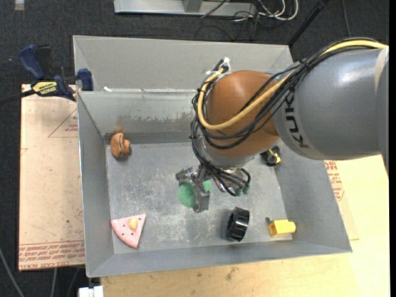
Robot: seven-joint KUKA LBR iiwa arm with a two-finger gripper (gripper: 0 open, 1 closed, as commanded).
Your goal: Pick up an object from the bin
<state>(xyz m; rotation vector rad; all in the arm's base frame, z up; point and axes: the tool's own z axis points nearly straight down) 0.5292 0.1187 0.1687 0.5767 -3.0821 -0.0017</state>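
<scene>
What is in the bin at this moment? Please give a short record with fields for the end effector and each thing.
bin: grey metal, floor scuffed
end effector: low over the middle of the bin
nearest thing: green thing, close at the end effector's side toward the view's left; whether it is gripped cannot be told
far left corner: brown lump
near left: pink wedge
near middle: black ring
near right: yellow block
by right wall: small yellow and black thing

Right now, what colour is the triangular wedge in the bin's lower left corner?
The wedge is pink with small dots; the camera view shows it best.
</scene>
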